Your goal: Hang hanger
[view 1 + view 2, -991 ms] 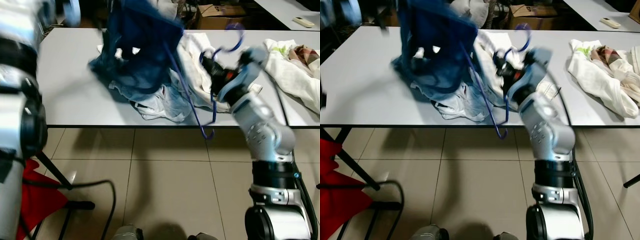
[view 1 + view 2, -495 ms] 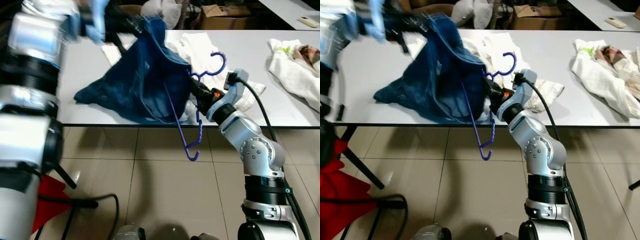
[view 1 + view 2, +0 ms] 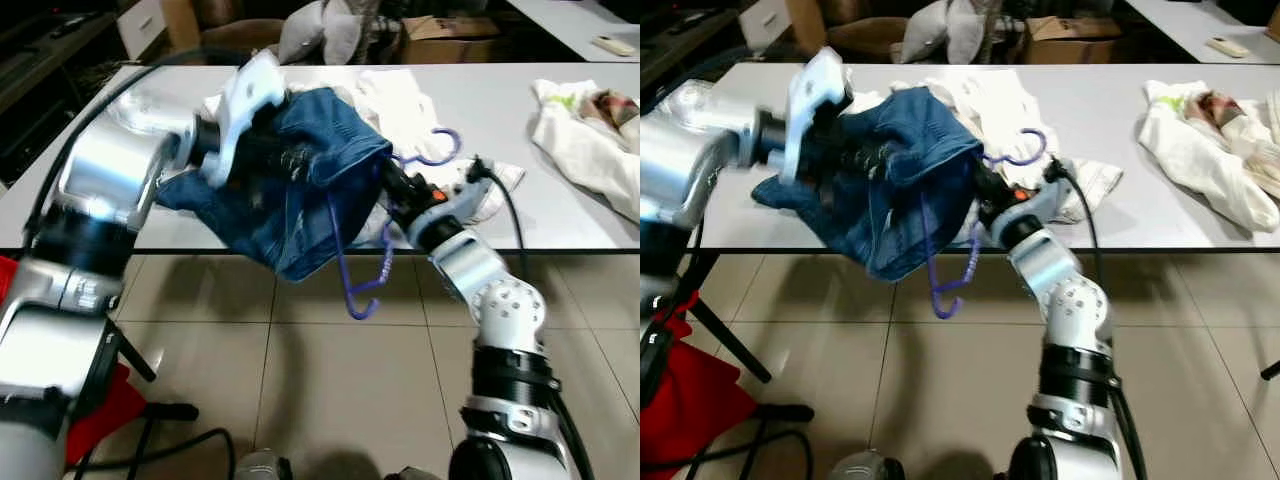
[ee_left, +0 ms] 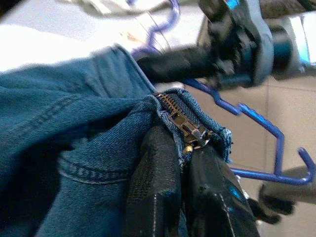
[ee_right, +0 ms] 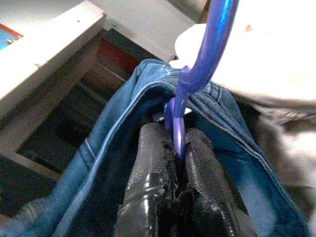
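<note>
A dark blue denim garment hangs bunched over the table's front edge. My left gripper is shut on its waistband beside the brass zipper. A purple plastic hanger dangles tilted below the table edge, its hook up by the white clothes. My right gripper is shut on the hanger's neck, its fingers reaching inside the denim opening. Seen from the head, the left gripper and the right gripper sit close together in front of the table.
The white table carries a pile of white clothes behind the denim and another white garment at the right. A cardboard box stands beyond. A red item and black stand legs are on the tiled floor at left.
My left arm has swung down and in towards the right gripper, pulling the denim with it. The garment now bunches around the hanger's neck. The hanger hangs slightly further left.
</note>
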Tool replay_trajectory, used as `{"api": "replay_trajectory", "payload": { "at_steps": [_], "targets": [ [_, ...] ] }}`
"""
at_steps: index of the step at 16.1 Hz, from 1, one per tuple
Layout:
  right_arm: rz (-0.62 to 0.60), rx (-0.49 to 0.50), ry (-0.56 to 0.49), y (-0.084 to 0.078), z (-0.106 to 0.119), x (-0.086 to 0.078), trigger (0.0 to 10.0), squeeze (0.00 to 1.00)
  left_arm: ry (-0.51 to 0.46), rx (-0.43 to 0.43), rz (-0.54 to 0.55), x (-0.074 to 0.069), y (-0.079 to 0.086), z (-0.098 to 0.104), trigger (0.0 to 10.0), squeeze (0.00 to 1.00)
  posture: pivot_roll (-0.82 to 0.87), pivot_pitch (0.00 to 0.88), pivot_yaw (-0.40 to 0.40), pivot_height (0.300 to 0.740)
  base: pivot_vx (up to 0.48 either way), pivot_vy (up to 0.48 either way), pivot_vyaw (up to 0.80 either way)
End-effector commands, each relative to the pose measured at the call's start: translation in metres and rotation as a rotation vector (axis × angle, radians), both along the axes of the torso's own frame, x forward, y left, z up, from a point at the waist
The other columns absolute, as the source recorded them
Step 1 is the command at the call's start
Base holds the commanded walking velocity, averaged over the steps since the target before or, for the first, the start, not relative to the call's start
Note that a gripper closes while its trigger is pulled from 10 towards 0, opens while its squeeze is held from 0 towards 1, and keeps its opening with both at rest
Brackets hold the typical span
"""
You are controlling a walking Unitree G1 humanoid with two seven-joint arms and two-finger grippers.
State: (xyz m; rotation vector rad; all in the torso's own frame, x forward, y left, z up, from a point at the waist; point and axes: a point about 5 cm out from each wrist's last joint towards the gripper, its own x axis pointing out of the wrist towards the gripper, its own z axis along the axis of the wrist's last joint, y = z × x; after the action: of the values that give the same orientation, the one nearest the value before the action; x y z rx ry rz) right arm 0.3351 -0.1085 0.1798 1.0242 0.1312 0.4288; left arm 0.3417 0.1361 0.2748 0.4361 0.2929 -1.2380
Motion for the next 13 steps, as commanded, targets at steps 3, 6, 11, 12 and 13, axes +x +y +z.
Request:
{"api": "replay_trajectory", "payload": {
  "at_steps": [3, 6, 11, 12, 13],
  "targets": [
    [-0.11, 0.08, -0.041, -0.002, 0.021, 0.021, 10.0, 0.0, 0.172, -0.201, -0.235, -0.036, -0.027, 0.018, 0.0, 0.0, 0.01, 0.0, 0.065, 0.723, 0.0, 0.0, 0.0],
    [-0.149, 0.095, -0.05, 0.009, 0.033, 0.036, 10.0, 0.0, 0.234, -0.27, -0.361, -0.051, -0.044, 0.029, 0.0, 0.0, 0.02, 0.0, 0.06, 0.723, 0.0, 0.0, 0.0],
    [-0.207, 0.052, -0.032, 0.022, 0.033, 0.048, 10.0, 0.0, 0.287, -0.436, -0.326, -0.043, -0.054, 0.063, 0.0, 0.0, 0.03, 0.0, 0.065, 0.723, 0.0, 0.0, 0.0],
    [-0.193, -0.019, -0.034, 0.028, 0.029, 0.046, 10.0, 0.0, 0.273, -0.488, -0.272, -0.034, -0.053, 0.072, 0.4, 0.0, 0.03, 0.0, 0.067, 0.723, 0.0, 0.0, 0.0],
    [-0.187, -0.042, -0.03, 0.03, 0.027, 0.045, 10.0, 0.0, 0.267, -0.514, -0.252, -0.031, -0.053, 0.077, 0.4, 0.0, 0.03, 0.0, 0.067, 0.723, 0.0, 0.0, 0.0]
  ]
}}
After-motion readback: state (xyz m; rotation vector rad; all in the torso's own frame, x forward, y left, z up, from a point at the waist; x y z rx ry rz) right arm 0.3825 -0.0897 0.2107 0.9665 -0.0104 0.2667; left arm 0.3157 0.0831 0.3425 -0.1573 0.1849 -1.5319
